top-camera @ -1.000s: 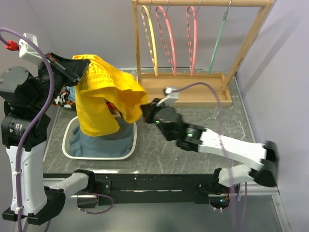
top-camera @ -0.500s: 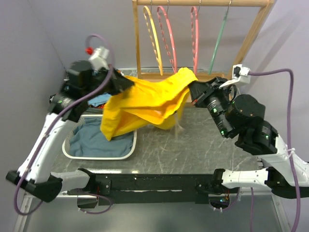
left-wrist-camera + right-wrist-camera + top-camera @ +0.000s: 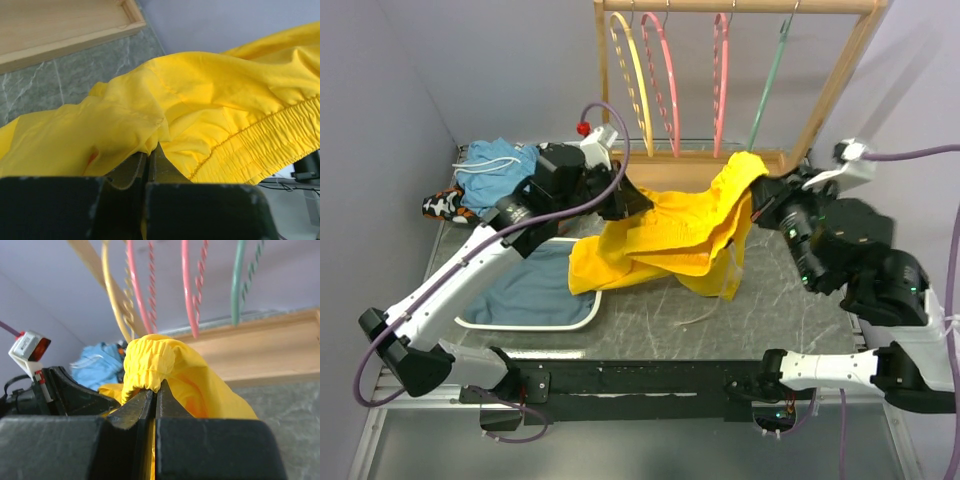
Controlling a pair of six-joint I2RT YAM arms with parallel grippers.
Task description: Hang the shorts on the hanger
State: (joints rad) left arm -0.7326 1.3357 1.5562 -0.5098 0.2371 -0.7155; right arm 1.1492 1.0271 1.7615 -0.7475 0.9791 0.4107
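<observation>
The yellow shorts [image 3: 660,240] hang stretched between my two grippers above the table's middle, sagging in the air. My left gripper [image 3: 638,203] is shut on their left end; in the left wrist view the fabric [image 3: 210,115] is pinched between its closed jaws [image 3: 149,152]. My right gripper [image 3: 757,208] is shut on the gathered waistband [image 3: 147,365] at the right end. A white drawstring [image 3: 730,280] dangles below. The teal-green hanger [image 3: 767,85] hangs at the right of the wooden rack, behind the shorts; it also shows in the right wrist view [image 3: 239,280].
The wooden rack [image 3: 720,195] also holds a yellow hanger [image 3: 632,80] and two pink hangers [image 3: 665,75]. A white basket [image 3: 470,318] with dark blue cloth sits front left. Light blue shorts [image 3: 500,165] and a patterned cloth [image 3: 445,205] lie at the back left.
Both grippers have carried the shorts rightward from above the basket. The shorts now hang spread, in front of the rack base.
</observation>
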